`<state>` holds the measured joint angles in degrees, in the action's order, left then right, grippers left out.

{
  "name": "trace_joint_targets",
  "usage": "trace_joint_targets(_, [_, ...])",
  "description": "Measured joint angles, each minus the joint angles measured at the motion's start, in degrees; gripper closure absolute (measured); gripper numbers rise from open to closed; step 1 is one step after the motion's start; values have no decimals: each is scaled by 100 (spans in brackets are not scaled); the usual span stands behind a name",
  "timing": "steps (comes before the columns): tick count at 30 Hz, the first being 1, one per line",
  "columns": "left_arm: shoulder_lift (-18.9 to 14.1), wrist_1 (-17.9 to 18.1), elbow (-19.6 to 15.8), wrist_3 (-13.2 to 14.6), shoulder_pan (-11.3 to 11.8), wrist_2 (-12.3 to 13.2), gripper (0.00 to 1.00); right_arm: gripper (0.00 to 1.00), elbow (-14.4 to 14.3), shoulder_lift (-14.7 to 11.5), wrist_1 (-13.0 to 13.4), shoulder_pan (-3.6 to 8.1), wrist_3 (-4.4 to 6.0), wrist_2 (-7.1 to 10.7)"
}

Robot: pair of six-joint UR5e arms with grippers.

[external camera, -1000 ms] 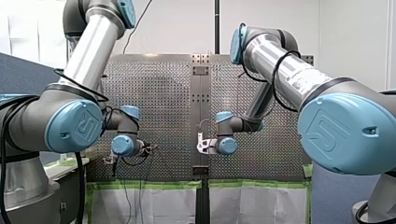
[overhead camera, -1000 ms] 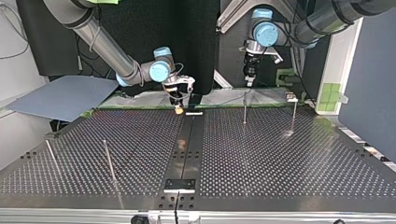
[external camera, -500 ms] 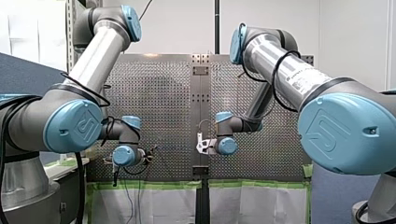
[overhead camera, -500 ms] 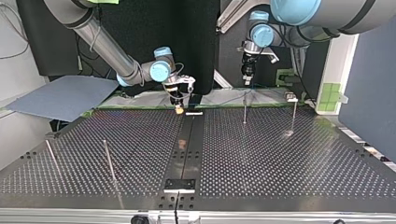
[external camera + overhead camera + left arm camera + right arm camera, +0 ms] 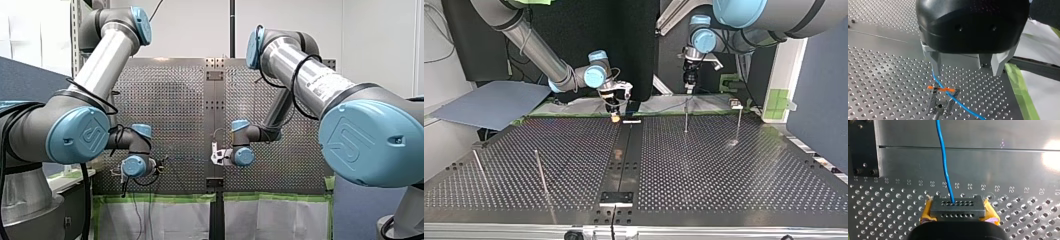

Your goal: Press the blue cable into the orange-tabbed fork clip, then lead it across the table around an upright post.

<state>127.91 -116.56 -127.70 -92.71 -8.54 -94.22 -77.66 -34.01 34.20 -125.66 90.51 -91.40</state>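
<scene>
Blue cable (image 5: 963, 105) is thin and smooth. It runs through the orange-tabbed fork clip (image 5: 942, 90), which stands on the metal table (image 5: 878, 75) full of little holes. My left gripper (image 5: 964, 68) hangs right over the clip with its jaws wide apart, one finger just beside the cable. My right gripper (image 5: 958, 207) is pinched tight on the cable, with yellow pads (image 5: 926, 213) at its sides.

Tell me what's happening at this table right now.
My right hand clamps a black block at the end of the blue cable. My left hand hovers open above the orange-tabbed fork clip, where the cable lies across the prongs. Whether it is fully seated doesn't show.
</scene>
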Motion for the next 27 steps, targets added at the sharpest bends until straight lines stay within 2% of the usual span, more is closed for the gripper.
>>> trace_joint_targets(8, [-1, 11, 77, 63, -16, -115, 0, 100, 0, 3, 8, 1, -5, -1])
trace_joint_targets(27, [-1, -73, 107, 128, -53, -192, 0, 100, -1, 20, 1, 10, -5, 8])
